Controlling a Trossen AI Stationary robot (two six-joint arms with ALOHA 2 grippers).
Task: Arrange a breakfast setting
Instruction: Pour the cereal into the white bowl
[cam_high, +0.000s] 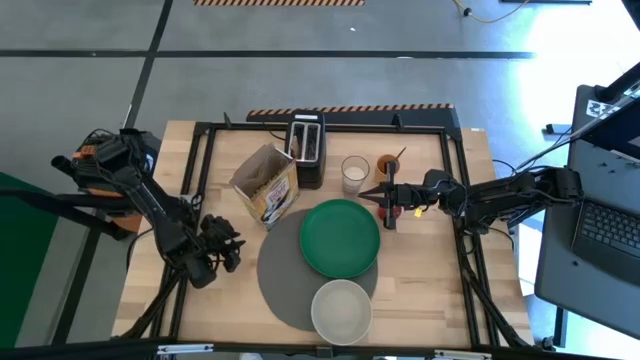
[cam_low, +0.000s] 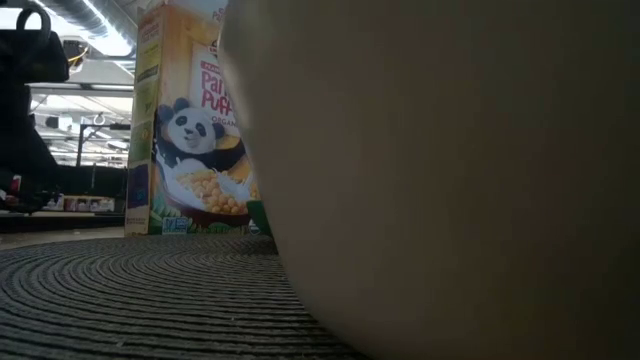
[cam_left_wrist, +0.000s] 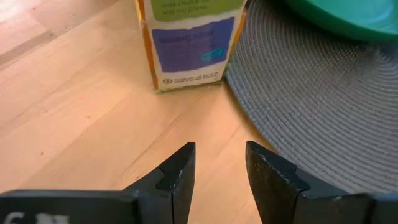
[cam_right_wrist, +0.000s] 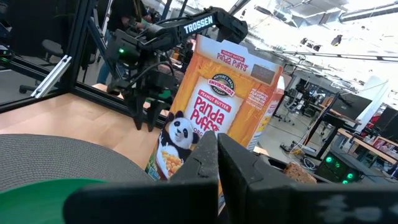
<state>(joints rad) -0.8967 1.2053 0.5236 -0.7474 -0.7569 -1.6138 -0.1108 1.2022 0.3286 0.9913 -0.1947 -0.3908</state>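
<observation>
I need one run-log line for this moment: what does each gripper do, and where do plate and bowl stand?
left gripper: open, empty, beside mat | right gripper: shut, beside plate | plate: on mat | bowl: on mat, empty

Plate (cam_high: 340, 238) + bowl (cam_high: 341, 310) on mat (cam_high: 283, 268); cereal box (cam_high: 266, 186) beside.

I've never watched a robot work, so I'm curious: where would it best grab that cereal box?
Probably across the narrow sides of the cereal box, near mid-height. It stands upright with its top flaps open beside the grey mat, and the open left tool waits on that side, so a level approach from the left looks easiest. The wide faces seem too broad.
</observation>
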